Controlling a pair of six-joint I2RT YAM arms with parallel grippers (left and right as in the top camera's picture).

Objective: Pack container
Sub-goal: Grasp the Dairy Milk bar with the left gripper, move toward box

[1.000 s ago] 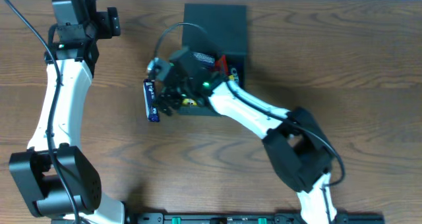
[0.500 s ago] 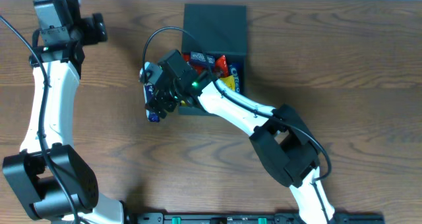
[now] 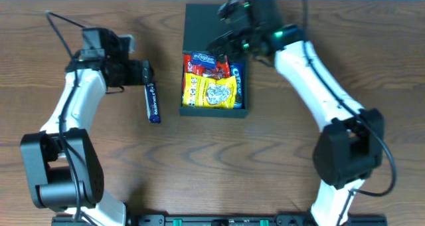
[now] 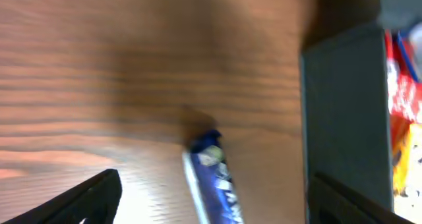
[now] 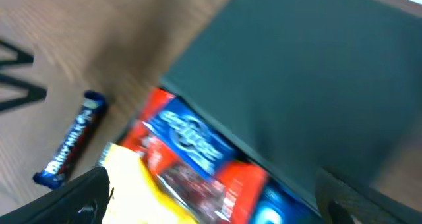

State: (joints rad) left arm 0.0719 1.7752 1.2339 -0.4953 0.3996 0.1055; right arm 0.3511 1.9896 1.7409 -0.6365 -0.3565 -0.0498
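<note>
Open container (image 3: 211, 25) sat at the far middle of the tabletop (image 3: 199, 166), full of snacks (image 3: 212, 90).
Right claw (image 3: 222, 45) over its hinge edge, left claw (image 3: 147, 73) at the bar's (image 3: 153, 103) far end, both gaped wide, empty; bare wood lay between bar and container.

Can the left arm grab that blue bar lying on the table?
Probably yes. The left claw hovers open right beside the blue bar. The bar lies alone on the table, outside the container, and nothing sits between claw and bar.
</note>
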